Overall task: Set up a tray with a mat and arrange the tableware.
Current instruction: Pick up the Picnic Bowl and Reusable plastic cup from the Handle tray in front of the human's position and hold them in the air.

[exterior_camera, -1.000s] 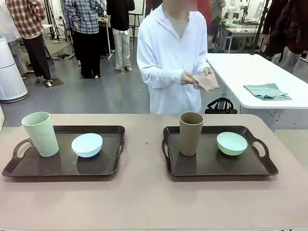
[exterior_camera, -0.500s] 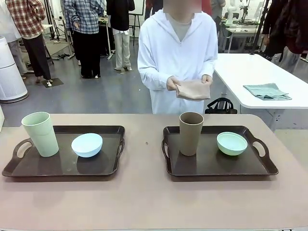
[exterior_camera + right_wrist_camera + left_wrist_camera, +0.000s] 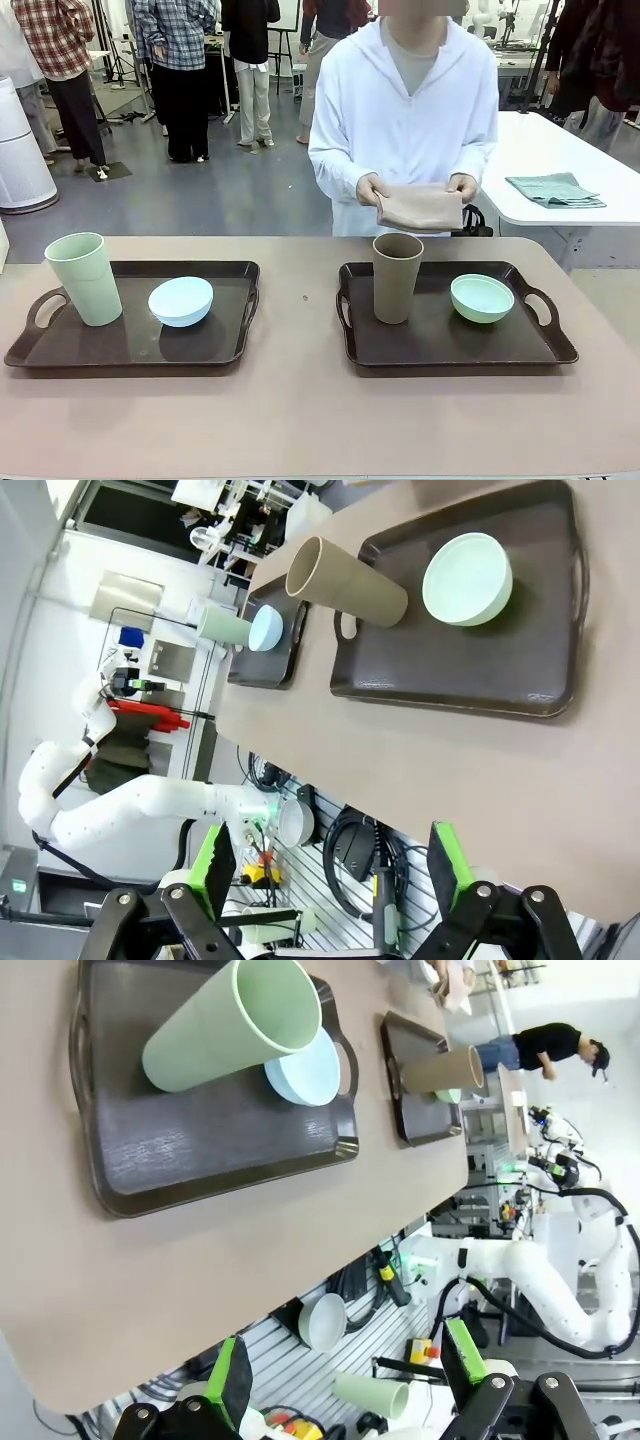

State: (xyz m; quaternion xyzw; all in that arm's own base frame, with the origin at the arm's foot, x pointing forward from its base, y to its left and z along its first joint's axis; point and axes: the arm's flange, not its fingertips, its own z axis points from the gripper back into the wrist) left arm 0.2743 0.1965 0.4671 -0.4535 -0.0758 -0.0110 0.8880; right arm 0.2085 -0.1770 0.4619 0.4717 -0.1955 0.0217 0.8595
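Note:
Two dark brown trays sit on the table. The left tray point(image 3: 130, 345) carries a pale green tumbler point(image 3: 85, 277) and a light blue bowl point(image 3: 181, 300). On the right tray point(image 3: 440, 345) stand a brown tumbler point(image 3: 396, 276) and a mint green bowl point(image 3: 482, 297). A person in white at the far side holds a folded tan mat point(image 3: 420, 208) in both hands above the table's far edge. My left gripper point(image 3: 345, 1385) is open, held back off the table's near edge, with nothing between its fingers. My right gripper point(image 3: 325, 865) is open too, likewise back from the table.
A white side table point(image 3: 540, 160) at the back right bears a folded grey-green cloth point(image 3: 555, 189). Bare tabletop point(image 3: 300, 300) lies between the two trays and along the near edge. Other people stand far behind.
The person has stepped to the right and closer to the table, lowering the folded mat and holding it flat in both hands. The trays and tableware have not moved; both grippers have shifted a little.

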